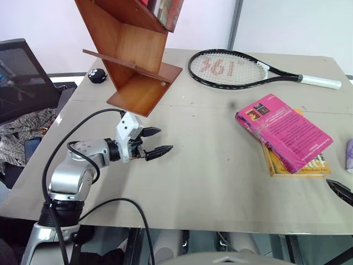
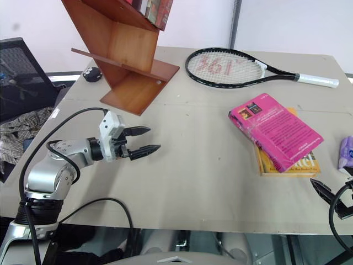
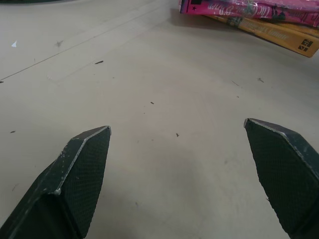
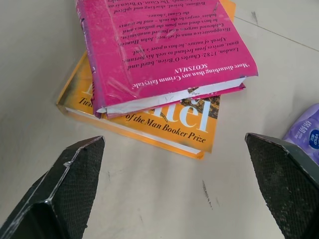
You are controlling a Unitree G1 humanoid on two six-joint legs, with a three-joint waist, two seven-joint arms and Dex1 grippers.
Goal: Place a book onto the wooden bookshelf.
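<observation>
Table (image 1: 209, 182): beige top, on which we list the following.

Book (image 1: 282, 131): pink paperback, back cover up with small pictures and text. It lies flat at our right, on top of a yellow book (image 1: 309, 167), askew to it so the yellow one shows along its near and right edges. In the right wrist view we see the pink book's page edge and the yellow cover's large white lettering under it.

Shelf (image 1: 135, 55): reddish-brown slanted boards, standing at the far left of the table, well apart from the book. Its upper compartment holds a few books (image 1: 168, 10), leaning.

Racket (image 1: 248, 69): black frame, white grip, lying flat at the far side between shelf and right edge.

Black round object (image 1: 97, 75): just left of the shelf's base; we cannot tell what it is.

Purple packet (image 4: 305, 133): at the right edge, near the yellow book.

Left gripper (image 1: 154, 142): above bare table in front of the shelf's base, pointing right, jaws spread wide, empty.

Right gripper (image 4: 182, 189): near the table's right front corner, just short of the two stacked books, jaws spread wide, nothing between them.
</observation>
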